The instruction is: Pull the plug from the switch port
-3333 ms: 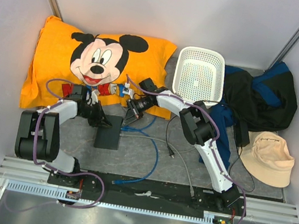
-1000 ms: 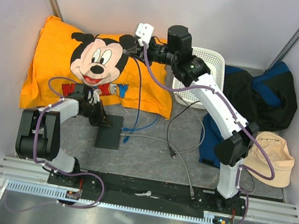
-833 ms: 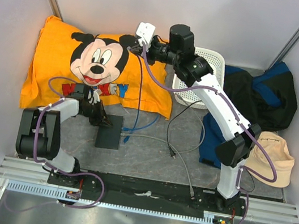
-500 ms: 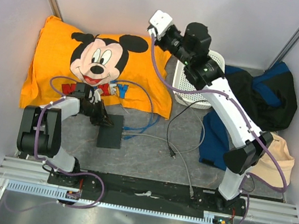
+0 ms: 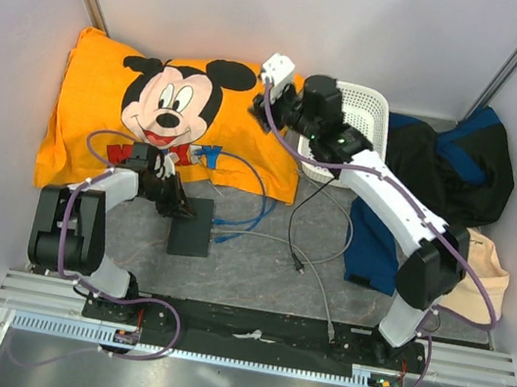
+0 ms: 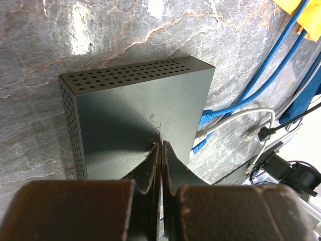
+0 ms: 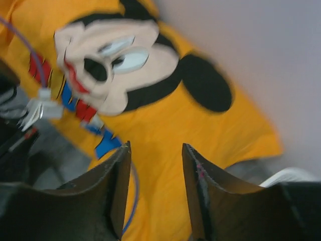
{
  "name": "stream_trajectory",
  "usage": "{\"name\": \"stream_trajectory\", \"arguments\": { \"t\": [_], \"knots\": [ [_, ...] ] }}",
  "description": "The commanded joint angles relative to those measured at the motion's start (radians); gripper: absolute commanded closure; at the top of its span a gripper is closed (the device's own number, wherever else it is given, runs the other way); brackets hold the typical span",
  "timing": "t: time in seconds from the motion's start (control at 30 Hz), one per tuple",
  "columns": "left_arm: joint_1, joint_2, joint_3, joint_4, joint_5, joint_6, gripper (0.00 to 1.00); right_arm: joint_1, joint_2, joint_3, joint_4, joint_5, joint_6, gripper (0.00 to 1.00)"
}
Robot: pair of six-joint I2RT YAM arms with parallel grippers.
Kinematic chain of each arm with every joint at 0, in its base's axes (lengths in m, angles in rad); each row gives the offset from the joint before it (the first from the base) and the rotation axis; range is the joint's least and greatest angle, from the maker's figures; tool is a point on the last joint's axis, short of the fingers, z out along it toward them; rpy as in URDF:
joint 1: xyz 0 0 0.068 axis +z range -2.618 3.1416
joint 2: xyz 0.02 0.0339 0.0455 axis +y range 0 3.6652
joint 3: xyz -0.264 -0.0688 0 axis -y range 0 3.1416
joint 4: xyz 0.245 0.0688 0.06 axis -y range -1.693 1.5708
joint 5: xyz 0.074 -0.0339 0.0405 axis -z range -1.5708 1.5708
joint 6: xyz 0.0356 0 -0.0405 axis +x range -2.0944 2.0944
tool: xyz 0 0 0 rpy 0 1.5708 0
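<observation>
Left wrist view: the switch port (image 6: 130,100) is touched from above by the closed left gripper (image 6: 159,143), with blue cables (image 6: 251,95) at its 3 o'clock edge. The right gripper (image 7: 155,150) is held open and empty above the orange pillow (image 7: 215,130).

From up top I see my L tool (image 5: 167,196) low on the bench (image 5: 245,276), touching the far-left corner of the switch port (image 5: 192,232). The box lies flat, just below the orange mouse pillow (image 5: 91,126). A blue cable (image 5: 258,208) loops from the box's right side up onto the pillow. I can't tell if it's plugged in. My R arm is up high w/ the R tool (image 5: 265,107) over the pillow's right end, next to the white basket (image 5: 357,106). A grey cable (image 5: 319,278) lies on the bench. The dark jacket (image 5: 456,172) and tan hat (image 5: 486,286) sit far right.
</observation>
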Motion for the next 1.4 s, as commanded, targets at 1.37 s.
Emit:
{"name": "stream_trajectory", "arguments": {
  "t": [1.37],
  "knots": [
    [-0.005,-0.001,-0.077,0.036,-0.174,0.07,0.96,-0.106,0.303,-0.209,-0.366,-0.169,0.506,0.62]
  ]
}}
